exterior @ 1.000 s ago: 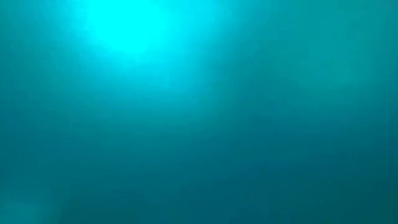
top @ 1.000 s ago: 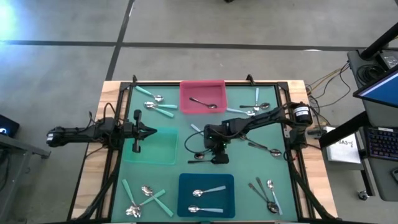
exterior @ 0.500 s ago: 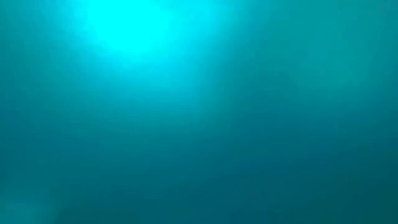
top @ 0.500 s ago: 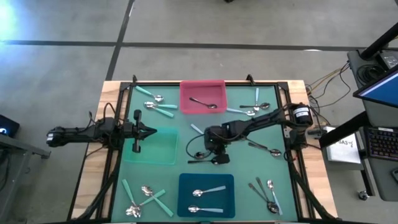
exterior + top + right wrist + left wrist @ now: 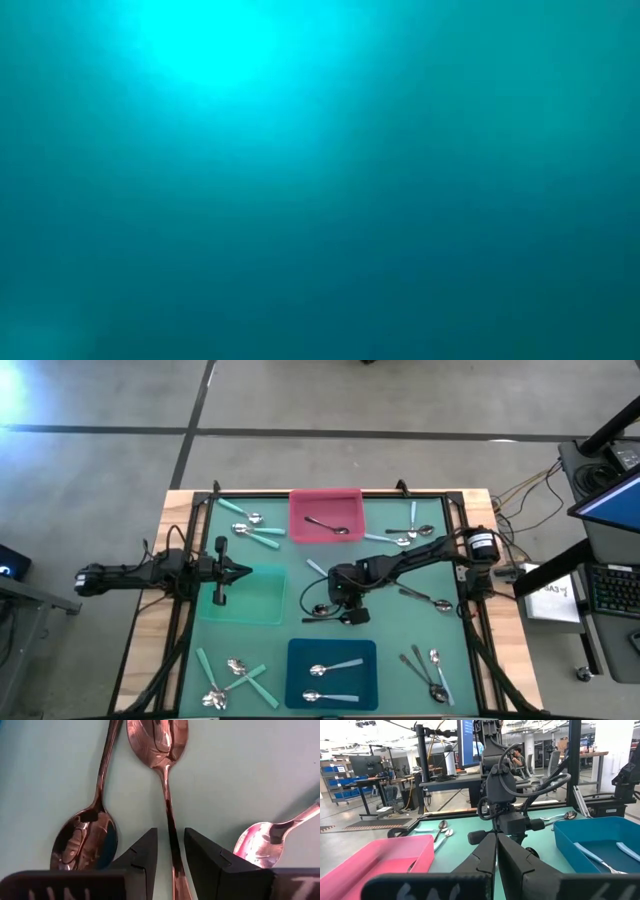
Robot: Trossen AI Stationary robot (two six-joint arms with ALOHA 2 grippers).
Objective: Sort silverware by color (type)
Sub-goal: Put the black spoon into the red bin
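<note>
Dark metal spoons (image 5: pixel 318 607) lie mid-table in the high view, under the right gripper (image 5: pixel 333 600). The left gripper (image 5: pixel 243 570) waits over the green tray's (image 5: pixel 262 610) edge. Other spoons sit in the pink tray (image 5: pixel 300 525), the blue tray (image 5: pixel 296 660) and the corners.

Low view: featureless teal blur.

Left wrist view: fingers pressed together, holding nothing.

Right wrist view: right gripper's fingers (image 5: pixel 142 855) part-open, straddling a spoon handle (image 5: pixel 170 827); contact cannot be told.
</note>
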